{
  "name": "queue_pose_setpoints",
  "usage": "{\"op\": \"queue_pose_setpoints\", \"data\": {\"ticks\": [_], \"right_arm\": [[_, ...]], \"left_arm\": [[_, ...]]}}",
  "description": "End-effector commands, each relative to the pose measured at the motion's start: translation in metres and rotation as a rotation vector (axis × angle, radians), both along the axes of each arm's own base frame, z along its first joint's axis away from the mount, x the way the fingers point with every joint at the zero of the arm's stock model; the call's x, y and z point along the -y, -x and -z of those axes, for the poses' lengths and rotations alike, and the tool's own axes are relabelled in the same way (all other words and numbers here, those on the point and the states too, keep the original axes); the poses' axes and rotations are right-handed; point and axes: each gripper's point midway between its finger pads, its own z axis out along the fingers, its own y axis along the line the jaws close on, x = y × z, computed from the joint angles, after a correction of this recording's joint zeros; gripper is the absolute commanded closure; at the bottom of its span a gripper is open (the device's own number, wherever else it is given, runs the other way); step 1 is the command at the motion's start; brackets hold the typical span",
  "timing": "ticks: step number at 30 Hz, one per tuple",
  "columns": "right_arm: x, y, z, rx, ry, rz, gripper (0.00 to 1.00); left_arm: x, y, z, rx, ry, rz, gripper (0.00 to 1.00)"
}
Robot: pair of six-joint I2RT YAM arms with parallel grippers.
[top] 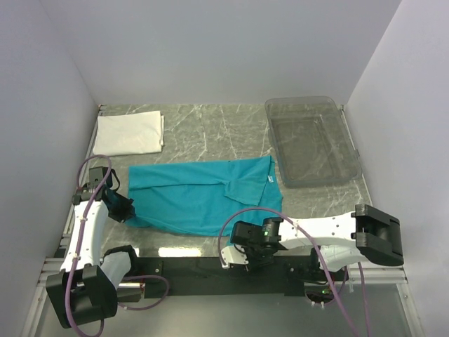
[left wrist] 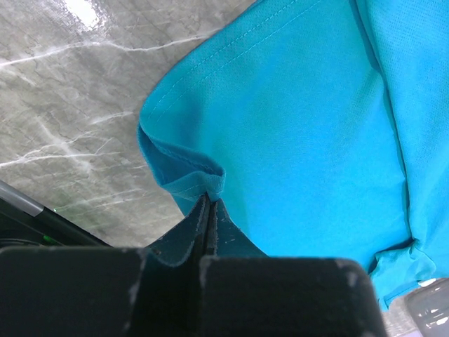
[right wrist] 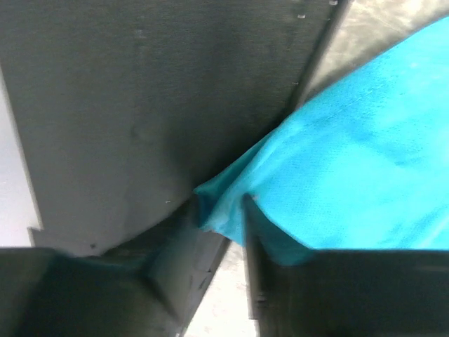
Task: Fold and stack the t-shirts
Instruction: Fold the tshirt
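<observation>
The teal-blue t-shirt [top: 203, 196] lies spread and partly folded at the middle of the table. My left gripper [top: 121, 207] is shut on its near left edge; in the left wrist view the fingertips [left wrist: 210, 198] pinch a fold of the teal cloth [left wrist: 302, 126]. My right gripper [top: 247, 246] is at the shirt's near right edge, over the black base. In the right wrist view a corner of teal cloth [right wrist: 365, 168] sits between its fingers [right wrist: 221, 210], which are still closing on it. The white t-shirt [top: 130, 133] lies folded at the back left.
A clear plastic bin [top: 312, 140] stands at the back right. The black base plate [top: 210, 265] runs along the near edge. White walls close in the back and both sides.
</observation>
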Motion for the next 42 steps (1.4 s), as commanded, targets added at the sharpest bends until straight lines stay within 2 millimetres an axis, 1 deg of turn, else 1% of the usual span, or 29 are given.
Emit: {"op": "queue_pose_setpoints", "data": {"ticks": [1, 2, 3, 4, 5, 7, 8, 10, 12, 13, 14, 15, 16, 17, 18, 22, 25, 26, 28, 29, 31, 32, 34, 35, 37, 38, 40, 41, 42], "right_arm": [[0.002, -0.002, 0.006, 0.02, 0.014, 0.014, 0.65], [0.002, -0.002, 0.006, 0.022, 0.013, 0.014, 0.77], [0.001, -0.002, 0.005, 0.022, 0.008, 0.016, 0.83], [0.001, -0.003, 0.003, 0.024, 0.004, 0.015, 0.86], [0.001, -0.003, 0.0, 0.025, -0.005, 0.01, 0.95], [-0.005, -0.003, -0.009, 0.024, -0.042, 0.004, 0.98], [-0.003, -0.002, -0.013, 0.018, -0.044, 0.0, 1.0], [-0.007, -0.005, -0.026, 0.002, -0.083, -0.004, 1.0], [-0.002, -0.008, -0.039, -0.023, -0.098, -0.025, 1.0], [-0.006, -0.018, -0.05, -0.048, -0.136, 0.023, 1.0], [-0.002, -0.021, -0.057, -0.068, -0.14, 0.04, 1.0], [-0.006, -0.031, -0.068, -0.066, -0.18, 0.035, 1.0], [-0.002, -0.042, -0.073, -0.077, -0.2, 0.087, 1.0], [0.0, -0.048, -0.078, -0.074, -0.214, 0.106, 1.0], [-0.002, -0.056, -0.083, -0.058, -0.236, 0.102, 1.0], [0.001, -0.078, -0.088, -0.073, -0.245, 0.166, 1.0], [-0.003, -0.097, -0.097, -0.067, -0.27, 0.209, 1.0], [-0.004, -0.11, -0.105, -0.056, -0.299, 0.236, 1.0], [-0.005, -0.121, -0.107, -0.065, -0.296, 0.263, 1.0], [-0.006, -0.133, -0.113, -0.05, -0.317, 0.28, 1.0], [-0.007, -0.143, -0.114, -0.056, -0.312, 0.297, 1.0], [-0.009, -0.152, -0.121, -0.042, -0.331, 0.299, 1.0], [-0.009, -0.163, -0.122, -0.049, -0.335, 0.321, 1.0], [-0.011, -0.17, -0.127, -0.034, -0.347, 0.322, 1.0], [-0.01, -0.177, -0.127, -0.045, -0.341, 0.335, 1.0], [-0.012, -0.183, -0.131, -0.037, -0.35, 0.333, 1.0], [-0.012, -0.189, -0.128, -0.049, -0.338, 0.336, 1.0], [-0.013, -0.193, -0.132, -0.038, -0.346, 0.334, 1.0], [-0.013, -0.197, -0.129, -0.041, -0.339, 0.339, 1.0]], "left_arm": [[0.001, -0.003, -0.003, 0.033, -0.003, 0.021, 0.99], [0.001, -0.003, -0.003, 0.033, -0.003, 0.02, 0.99], [0.001, -0.004, -0.003, 0.036, -0.003, 0.021, 0.99], [0.001, -0.003, -0.003, 0.035, -0.004, 0.023, 0.99], [0.001, -0.003, -0.003, 0.033, -0.003, 0.021, 0.99], [0.001, -0.004, -0.004, 0.035, -0.004, 0.023, 0.99], [0.001, -0.004, -0.004, 0.036, -0.005, 0.024, 0.99], [0.0, -0.004, -0.004, 0.03, -0.005, 0.023, 0.99], [0.001, -0.005, -0.004, 0.028, -0.005, 0.026, 1.0], [0.0, -0.005, -0.004, 0.028, -0.007, 0.026, 0.99], [0.0, -0.005, -0.005, 0.029, -0.01, 0.026, 1.0], [0.0, -0.005, -0.004, 0.023, -0.007, 0.024, 0.99], [0.0, -0.006, -0.004, 0.022, -0.006, 0.025, 0.99], [-0.001, -0.007, -0.004, 0.025, -0.007, 0.025, 0.99], [-0.001, -0.008, -0.004, 0.023, -0.005, 0.024, 0.99], [0.0, -0.014, -0.006, 0.026, 0.001, 0.03, 0.99], [-0.003, -0.017, -0.01, 0.028, -0.011, 0.031, 0.99], [-0.004, -0.018, -0.01, 0.024, -0.01, 0.031, 0.99], [-0.003, -0.021, -0.011, 0.029, -0.007, 0.032, 1.0], [-0.004, -0.022, -0.01, 0.027, -0.005, 0.03, 0.99], [-0.003, -0.027, -0.011, 0.036, 0.0, 0.03, 0.99], [-0.004, -0.028, -0.01, 0.031, 0.002, 0.026, 0.99], [-0.005, -0.032, -0.011, 0.037, -0.001, 0.026, 0.99], [-0.005, -0.033, -0.01, 0.034, -0.002, 0.028, 0.99], [-0.006, -0.039, -0.011, 0.043, -0.004, 0.027, 0.99], [-0.006, -0.041, -0.01, 0.038, 0.001, 0.028, 0.99], [-0.007, -0.047, -0.012, 0.048, 0.001, 0.029, 0.99], [-0.007, -0.048, -0.011, 0.043, 0.002, 0.029, 0.99], [-0.008, -0.05, -0.012, 0.042, -0.001, 0.029, 0.99]]}}
